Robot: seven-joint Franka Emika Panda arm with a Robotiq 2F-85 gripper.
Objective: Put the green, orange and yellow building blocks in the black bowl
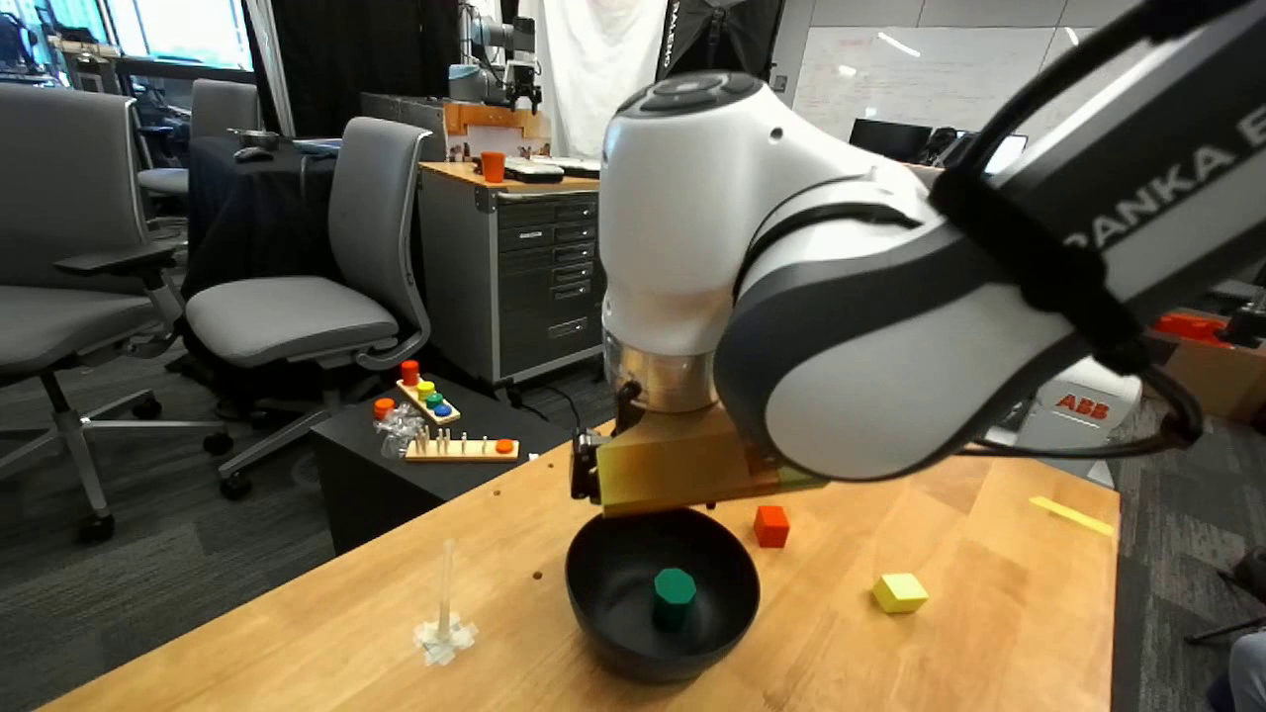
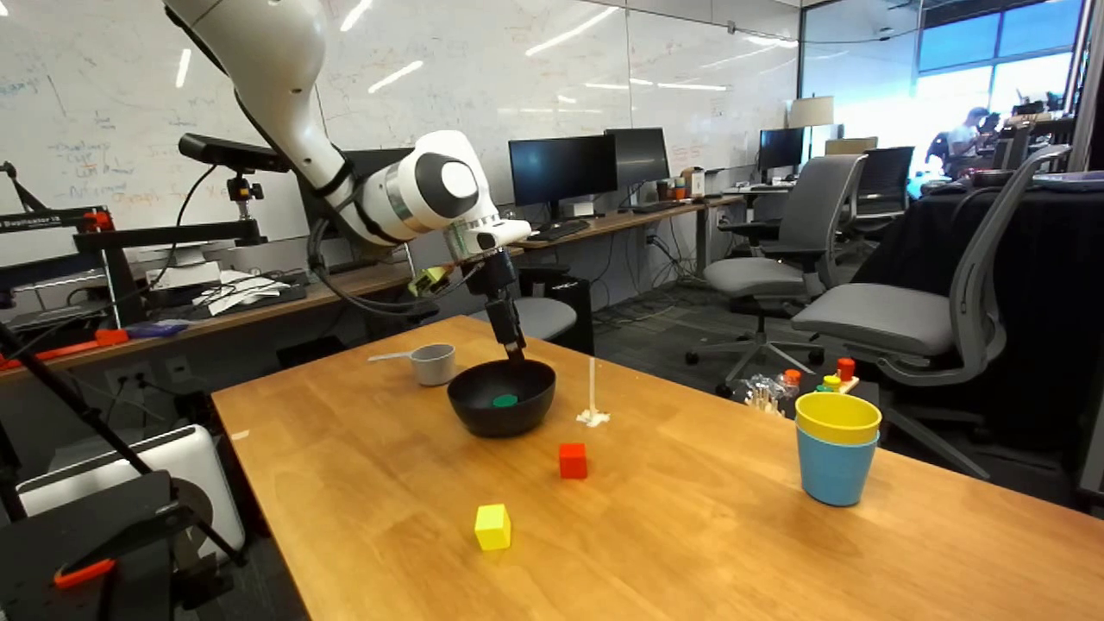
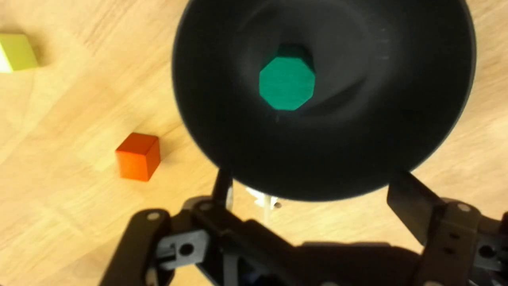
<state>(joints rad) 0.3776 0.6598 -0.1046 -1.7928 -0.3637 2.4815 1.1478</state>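
Closest to the wrist lens, along the lower edge: claw (image 3: 311, 184), two fingers spread wide apart. Through the gap show the wall of the black bowl (image 3: 317, 163) and a patch of tabletop (image 3: 337, 222). Fingertips overlap the rim in this view; contact cannot be told. Green octagonal block (image 3: 287, 83) inside the bowl, flat face up. Red-orange cube (image 3: 137, 157) on the tabletop, near the bowl but outside it. Yellow cube (image 3: 18, 53) farther off, cut by the frame. Pale stick (image 3: 266, 204), blurred, just past the rim between the fingers.

In an exterior view the Franka arm (image 1: 940, 326) looms nearest, reaching in from the upper right. Claw mostly hidden there behind an amber casing (image 1: 682, 470); finger spread not readable from this side. Black bowl (image 1: 588, 593) lower down, green octagonal block (image 1: 675, 585) standing upright in it. Red-orange cube (image 1: 771, 526) near the rim, on the tabletop; yellow cube (image 1: 900, 593) well apart from the bowl. Pale stick (image 1: 445, 593) upright on the bowl's other side, white patches (image 1: 438, 649) around its foot. Beyond the tabletop, wooden peg toys (image 1: 462, 451) on a black box (image 1: 371, 485), gray chairs (image 1: 292, 316) past it.

Yellow cube (image 2: 493, 528) foremost on the tabletop in an exterior view, red-orange cube (image 2: 573, 461) behind it, then the black bowl (image 2: 470, 418) with the green octagonal block's top showing inside. Claw (image 2: 516, 354) hangs tilted at the bowl's far rim; gap between fingers cannot be read from here. Gray handled cup (image 2: 432, 366) close by the bowl. Yellow cup (image 2: 838, 417) nested in a light-blue cup (image 2: 835, 470), toward the right, well apart from the cubes.
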